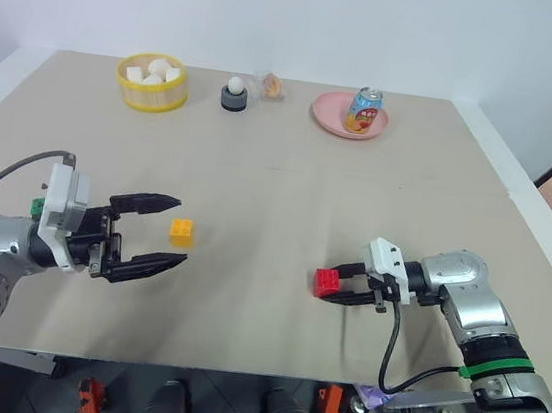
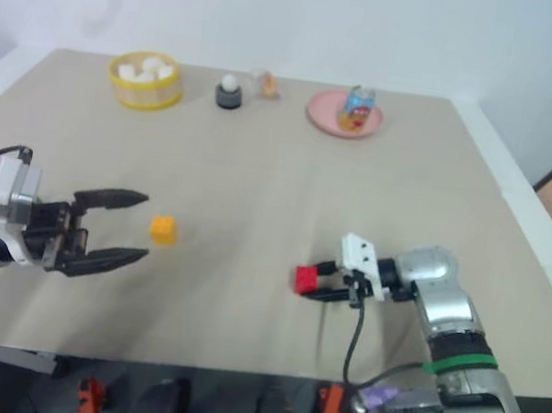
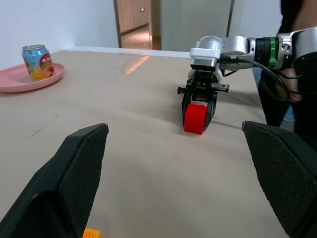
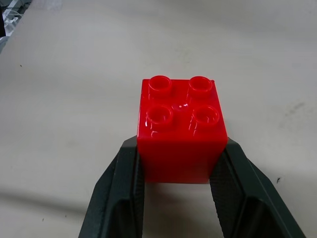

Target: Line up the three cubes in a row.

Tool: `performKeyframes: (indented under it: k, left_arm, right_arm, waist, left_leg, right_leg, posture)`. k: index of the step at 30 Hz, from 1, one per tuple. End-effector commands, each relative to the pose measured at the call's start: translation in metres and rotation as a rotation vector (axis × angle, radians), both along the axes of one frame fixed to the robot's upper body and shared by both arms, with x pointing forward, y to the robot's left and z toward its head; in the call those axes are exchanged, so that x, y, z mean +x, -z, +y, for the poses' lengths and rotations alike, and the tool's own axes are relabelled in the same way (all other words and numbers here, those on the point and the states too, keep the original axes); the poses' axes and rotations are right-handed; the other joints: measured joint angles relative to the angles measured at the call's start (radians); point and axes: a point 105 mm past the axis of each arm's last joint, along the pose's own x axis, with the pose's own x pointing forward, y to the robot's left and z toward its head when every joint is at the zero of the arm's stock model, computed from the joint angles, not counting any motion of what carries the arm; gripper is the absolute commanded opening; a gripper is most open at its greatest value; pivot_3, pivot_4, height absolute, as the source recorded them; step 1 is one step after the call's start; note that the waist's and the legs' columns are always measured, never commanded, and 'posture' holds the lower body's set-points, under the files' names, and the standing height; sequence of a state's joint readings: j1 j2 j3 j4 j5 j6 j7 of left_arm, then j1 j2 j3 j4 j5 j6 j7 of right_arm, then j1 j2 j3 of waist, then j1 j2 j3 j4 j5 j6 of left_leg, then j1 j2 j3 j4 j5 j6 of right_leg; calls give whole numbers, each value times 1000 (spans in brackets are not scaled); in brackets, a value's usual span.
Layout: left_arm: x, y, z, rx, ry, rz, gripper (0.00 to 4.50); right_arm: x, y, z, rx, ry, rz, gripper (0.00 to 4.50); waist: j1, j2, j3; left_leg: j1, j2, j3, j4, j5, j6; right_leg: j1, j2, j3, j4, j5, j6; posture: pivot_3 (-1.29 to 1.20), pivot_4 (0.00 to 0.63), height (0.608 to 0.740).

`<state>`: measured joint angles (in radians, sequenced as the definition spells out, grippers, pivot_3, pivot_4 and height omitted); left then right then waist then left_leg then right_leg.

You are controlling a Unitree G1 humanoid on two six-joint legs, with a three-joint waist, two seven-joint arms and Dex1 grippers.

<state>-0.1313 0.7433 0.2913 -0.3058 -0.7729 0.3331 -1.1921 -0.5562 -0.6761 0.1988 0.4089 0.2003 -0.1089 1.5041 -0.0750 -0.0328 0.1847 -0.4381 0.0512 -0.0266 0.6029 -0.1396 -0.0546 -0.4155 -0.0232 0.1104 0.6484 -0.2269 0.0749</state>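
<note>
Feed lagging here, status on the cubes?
Right gripper shut on red cube. Left gripper open beside yellow cube. Green cube behind left wrist.

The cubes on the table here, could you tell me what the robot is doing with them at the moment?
The right end effector is shut on the red cube, which sits low at the tan tabletop. The left end effector hangs open, facing the yellow-orange cube that lies loose just past its fingertips. A green cube peeks out behind the left wrist. The three are not in a row yet.
</note>
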Motion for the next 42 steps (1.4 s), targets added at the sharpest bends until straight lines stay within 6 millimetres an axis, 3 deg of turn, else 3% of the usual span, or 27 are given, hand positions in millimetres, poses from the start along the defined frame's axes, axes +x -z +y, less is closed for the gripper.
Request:
performKeyframes:
  k: [1, 3, 10, 18, 24, 28, 32, 35, 38, 42]
  left_arm:
    - [-2, -13, 2, 8, -4, -56, 4500]
    - [-2, -13, 1, 7, -6, -59, 4500]
    - [1, -14, 2, 2, -10, -62, 4500]
    - [5, -15, 1, -14, -6, -59, 4500]
    - [4, -14, 17, -89, -101, 20, 4500]
    - [-1, -14, 29, -162, -207, 70, 4500]
    - [-5, -7, 40, -217, -336, 125, 4500]
    - [-10, -3, 49, -303, -465, 161, 4500]
    - [-20, 11, 53, -357, -578, 237, 4500]
    - [-29, 41, 60, -345, -750, 309, 4500]
  right_arm:
    - [-1, -1, 1, -19, -25, -6, 1236]
    - [1, 2, 1, -26, -12, -1, 2280]
    - [0, 7, -4, -52, 7, 24, 4487]
    - [-7, 0, -18, -88, 16, 82, 4487]
    - [-5, -15, -50, -109, 114, 112, 4487]
    - [5, -36, -69, -57, 223, 89, 4487]
    - [25, -74, -80, 92, 352, 29, 4487]
    - [36, -120, -72, 251, 362, -23, 4487]
    - [43, -150, -49, 371, 336, -61, 4487]
    - [40, -164, -8, 445, 247, -43, 4487]
  waist:
    - [0, 0, 0]
    - [0, 0, 0]
    - [0, 0, 0]
    - [2, 0, 0]
    - [3, 0, 0]
    - [2, 0, 0]
    - [-5, 0, 0]
    - [-7, 1, 1]
    - [-7, -1, 0]
    - [-10, -2, 0]
  left_leg:
    - [0, 0, 0, 0, 0, 0]
    - [0, 0, 0, 0, 0, 0]
    - [0, 0, 0, 0, 0, 0]
    - [0, 0, 0, 0, 0, 0]
    - [0, -1, 0, 0, 0, 0]
    - [0, 0, 0, 0, 0, 0]
    - [0, 0, 3, 0, 0, 0]
    - [1, 1, 3, 0, 0, 0]
    - [1, 1, 3, 0, 0, 0]
    - [0, 1, 4, 0, -1, -1]
  right_leg:
    - [0, 0, 0, 0, 0, 0]
    - [0, 0, 0, 0, 0, 0]
    - [0, 0, 0, 0, 0, 0]
    - [1, 0, 0, 0, -1, 0]
    - [1, -1, 0, 0, -1, 0]
    - [0, -1, 0, 0, -1, 0]
    - [-1, -1, 1, 0, 0, 0]
    - [-2, -1, 1, 1, 1, -1]
    - [-2, -1, 1, 1, 1, -1]
    - [-3, 0, 2, 1, 1, -1]
  posture:
    - [0, 150, 740]
    - [0, 150, 740]
    - [0, 150, 740]
    - [0, 150, 740]
    - [0, 150, 740]
    - [0, 150, 740]
    - [0, 150, 740]
    - [0, 150, 740]
    - [0, 150, 740]
    - [0, 150, 740]
